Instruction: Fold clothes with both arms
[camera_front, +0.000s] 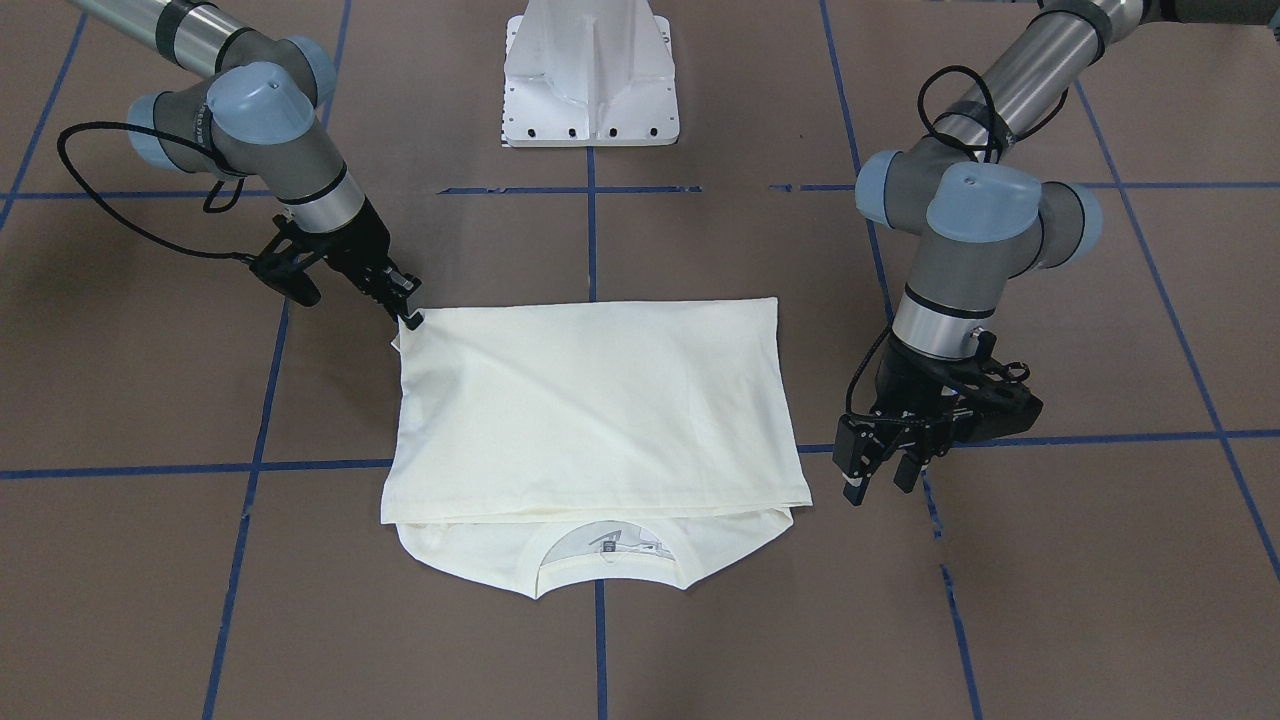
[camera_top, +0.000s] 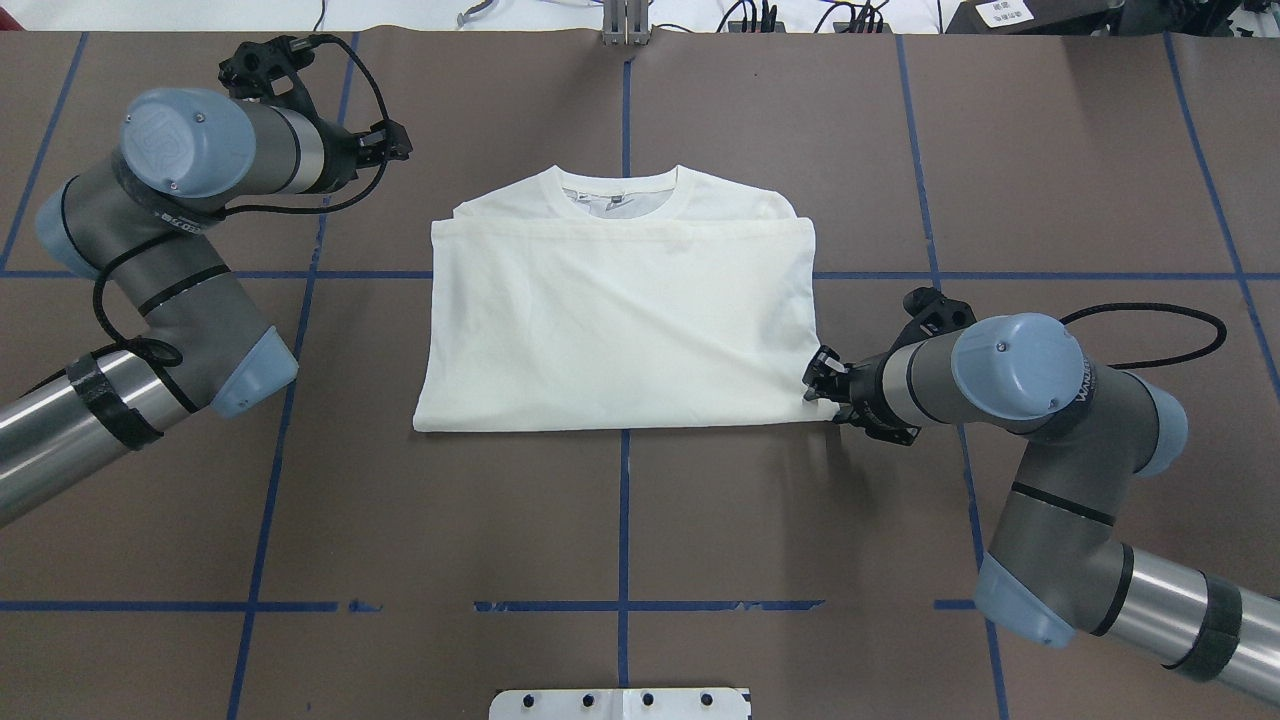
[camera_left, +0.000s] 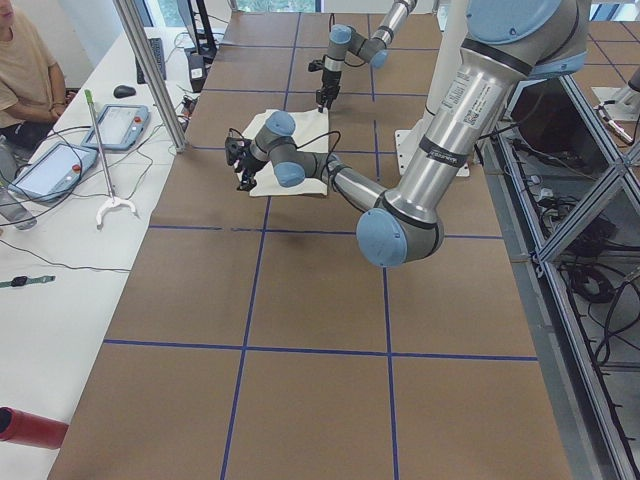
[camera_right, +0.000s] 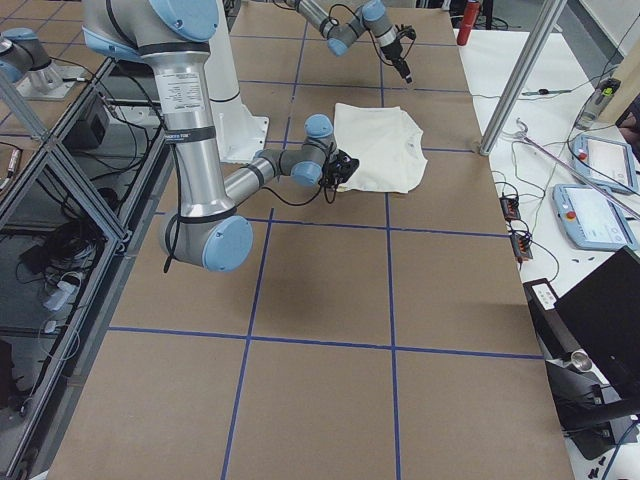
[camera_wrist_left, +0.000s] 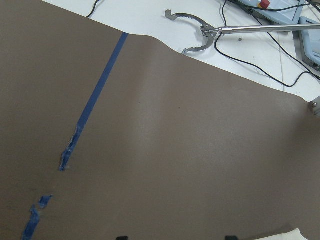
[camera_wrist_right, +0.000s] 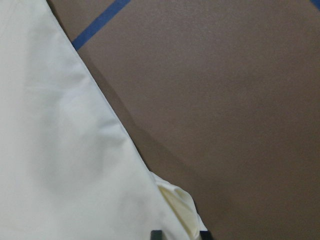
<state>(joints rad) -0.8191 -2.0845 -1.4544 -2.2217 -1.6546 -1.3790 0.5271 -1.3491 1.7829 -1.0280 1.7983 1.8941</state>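
shirt (camera_front: 590, 400): cream cloth, matt, soft, faint creases
table cover (camera_front: 1050, 600): brown, matt, paper-like, fine grain
grid tape (camera_front: 250, 468): blue, thin, frayed and torn in spots
arm tubes (camera_top: 55, 435): brushed metal, satin sheen
joint caps (camera_top: 185, 140): light-blue plastic, smooth, semi-gloss
left gripper (camera_front: 880, 487), right gripper (camera_front: 411, 318): black, matt, plastic-looking
cables (camera_top: 1150, 308): black, smooth jacket
pedestal base (camera_front: 590, 80): white, smooth, glossy, painted-metal look
grabber tool (camera_wrist_left: 200, 32): bare metal, shiny

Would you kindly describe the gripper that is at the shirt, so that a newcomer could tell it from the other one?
On the brown table a folded cream shirt lies in the middle. The right gripper is at the shirt's corner nearest the robot on its right side, fingertips on the cloth. The left gripper hangs open beside the shirt, clear of the cloth.
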